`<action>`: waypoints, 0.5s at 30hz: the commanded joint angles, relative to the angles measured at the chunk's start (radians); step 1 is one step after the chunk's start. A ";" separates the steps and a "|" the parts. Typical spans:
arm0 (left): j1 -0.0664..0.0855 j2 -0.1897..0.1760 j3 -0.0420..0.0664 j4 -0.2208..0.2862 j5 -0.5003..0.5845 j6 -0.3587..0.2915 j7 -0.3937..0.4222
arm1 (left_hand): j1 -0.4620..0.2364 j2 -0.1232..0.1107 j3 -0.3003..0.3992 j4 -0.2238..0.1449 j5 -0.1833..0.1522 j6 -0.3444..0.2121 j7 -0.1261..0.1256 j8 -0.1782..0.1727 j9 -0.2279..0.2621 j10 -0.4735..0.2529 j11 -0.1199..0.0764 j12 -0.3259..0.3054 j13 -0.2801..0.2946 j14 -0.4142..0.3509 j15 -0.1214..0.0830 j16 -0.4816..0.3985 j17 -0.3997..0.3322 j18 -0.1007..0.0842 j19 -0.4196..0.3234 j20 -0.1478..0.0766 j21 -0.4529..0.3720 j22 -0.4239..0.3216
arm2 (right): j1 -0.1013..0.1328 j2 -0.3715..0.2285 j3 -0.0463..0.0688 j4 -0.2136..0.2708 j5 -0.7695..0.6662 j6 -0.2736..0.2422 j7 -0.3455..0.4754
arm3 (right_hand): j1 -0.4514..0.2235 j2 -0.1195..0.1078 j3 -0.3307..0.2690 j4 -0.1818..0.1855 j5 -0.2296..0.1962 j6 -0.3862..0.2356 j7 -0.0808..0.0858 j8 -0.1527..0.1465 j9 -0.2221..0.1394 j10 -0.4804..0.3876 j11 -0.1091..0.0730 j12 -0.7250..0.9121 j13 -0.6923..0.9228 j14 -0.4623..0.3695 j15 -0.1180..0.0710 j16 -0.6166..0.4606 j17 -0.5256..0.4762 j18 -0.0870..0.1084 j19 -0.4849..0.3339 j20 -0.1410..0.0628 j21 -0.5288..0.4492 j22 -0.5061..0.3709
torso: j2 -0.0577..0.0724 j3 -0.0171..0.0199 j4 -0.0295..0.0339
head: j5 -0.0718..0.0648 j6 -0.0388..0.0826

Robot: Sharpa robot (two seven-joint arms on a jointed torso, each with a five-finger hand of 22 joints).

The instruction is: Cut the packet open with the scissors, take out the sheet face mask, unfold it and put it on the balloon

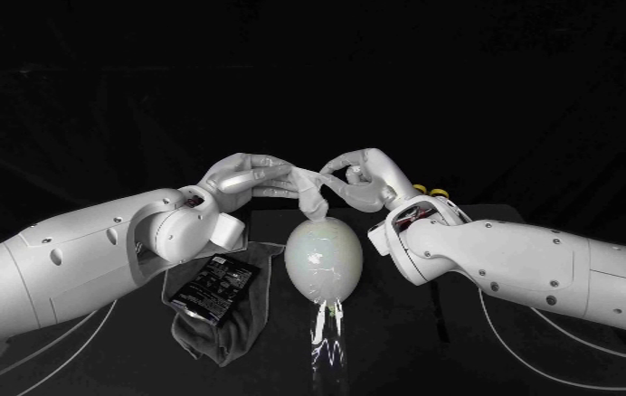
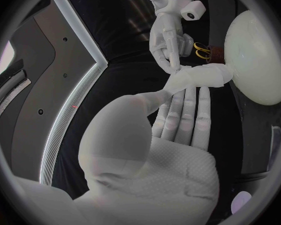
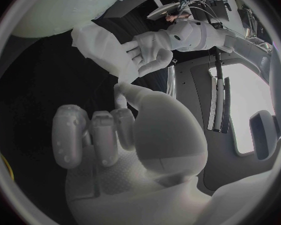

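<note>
The left hand (image 1: pixel 241 179) and the right hand (image 1: pixel 359 177) are meeting in the middle of the head view. Each is pinching one end of the sheet face mask (image 1: pixel 309 195), a soft white sheet hanging crumpled between them. Directly below is lying the balloon (image 1: pixel 324 256), pale, smooth and egg-shaped, its long axis running top to bottom; the mask's lower end seems to be touching it. Both hands are equally near. The glossy black packet (image 1: pixel 215 287) is resting on a grey cloth (image 1: pixel 248 333) at lower left.
</note>
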 commanded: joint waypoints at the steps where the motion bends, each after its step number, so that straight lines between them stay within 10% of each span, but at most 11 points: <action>1: 0.002 0.000 0.001 0.000 0.001 -0.006 0.011 | 0.000 0.008 0.001 -0.002 0.003 0.005 0.000 0.007 0.079 0.006 0.001 -0.001 0.001 -0.005 -0.001 0.005 0.001 0.007 -0.001 -0.002 0.005 0.001 | 0.000 -0.002 0.001 0.002 -0.016 -0.001 -0.007 | 0.001 0.002 0.005 -0.001 0.002 0.007 -0.007 0.031 0.036 0.053 -0.007 0.002 0.182 0.104 -0.004 0.003 0.264 -0.009 0.026 -0.007 0.004 0.216 | 0.000 0.0002 0.0003 | -0.001 0.000; 15: 0.002 0.003 0.001 0.001 -0.012 -0.004 0.008 | 0.000 0.008 0.001 -0.003 0.003 0.005 0.000 0.007 0.080 0.007 0.000 -0.001 0.001 -0.005 -0.002 0.006 0.001 0.007 -0.002 -0.002 0.006 0.002 | 0.017 0.010 0.005 -0.009 -0.019 -0.043 0.005 | 0.001 -0.005 0.013 -0.009 0.002 0.003 -0.011 0.049 0.048 0.066 -0.011 0.027 0.199 0.104 -0.008 0.003 0.264 -0.014 0.038 -0.010 0.028 0.223 | 0.001 0.0009 0.0011 | -0.001 0.003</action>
